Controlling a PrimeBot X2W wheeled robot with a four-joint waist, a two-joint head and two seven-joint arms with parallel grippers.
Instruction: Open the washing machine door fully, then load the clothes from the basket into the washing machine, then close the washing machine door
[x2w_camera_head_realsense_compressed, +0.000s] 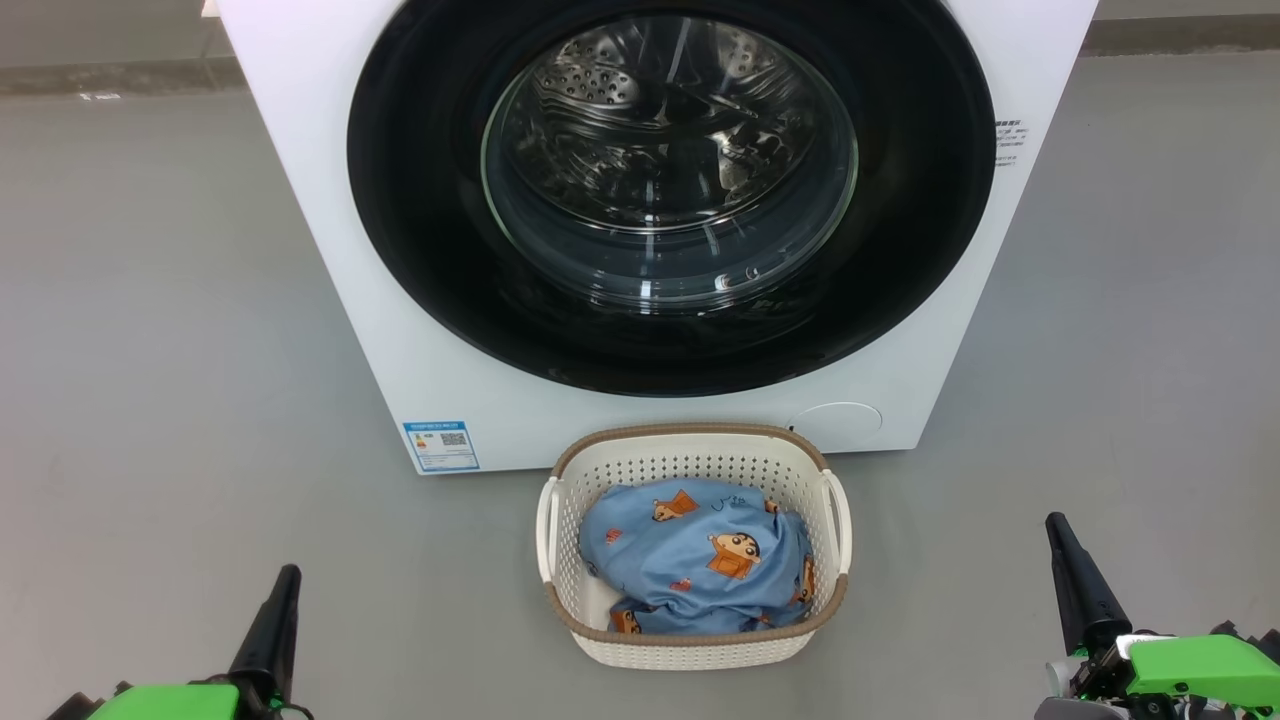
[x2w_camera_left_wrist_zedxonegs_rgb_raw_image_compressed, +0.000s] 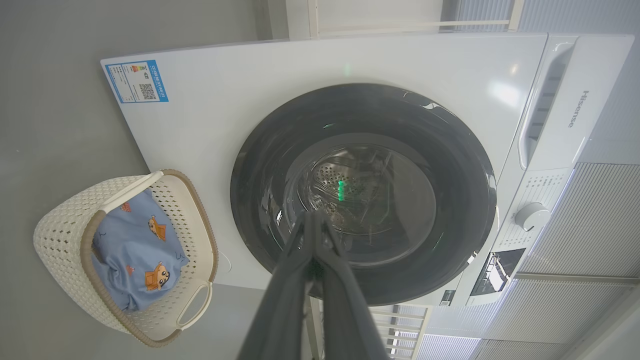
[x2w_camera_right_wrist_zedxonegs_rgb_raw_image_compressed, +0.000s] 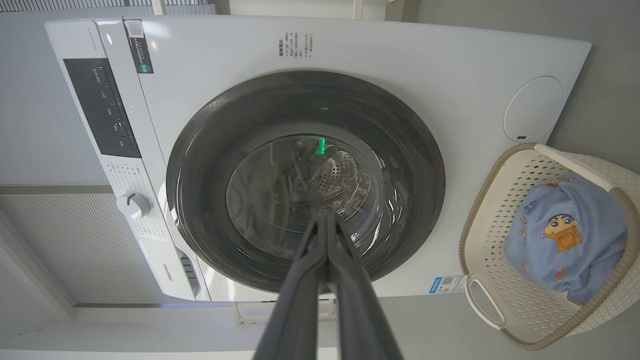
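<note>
The white washing machine (x2w_camera_head_realsense_compressed: 330, 200) stands straight ahead with its round black-rimmed door (x2w_camera_head_realsense_compressed: 420, 230) flat against its front, the steel drum showing through the glass. On the floor in front sits the cream basket (x2w_camera_head_realsense_compressed: 690, 450) holding the light blue cartoon-print clothes (x2w_camera_head_realsense_compressed: 690, 560). My left gripper (x2w_camera_head_realsense_compressed: 278, 600) rests at the lower left, well short of the basket, and its fingers (x2w_camera_left_wrist_zedxonegs_rgb_raw_image_compressed: 314, 225) meet at the tips with nothing between them. At the lower right, my right gripper (x2w_camera_head_realsense_compressed: 1070, 560) is likewise shut and empty, fingers (x2w_camera_right_wrist_zedxonegs_rgb_raw_image_compressed: 327, 225) pressed together.
Grey floor (x2w_camera_head_realsense_compressed: 150, 350) spreads to both sides of the machine and basket. A blue label (x2w_camera_head_realsense_compressed: 440, 445) marks the washer's lower left corner. The control panel and dial (x2w_camera_left_wrist_zedxonegs_rgb_raw_image_compressed: 531, 216) sit along the machine's top. A white frame (x2w_camera_right_wrist_zedxonegs_rgb_raw_image_compressed: 280, 312) stands beyond it.
</note>
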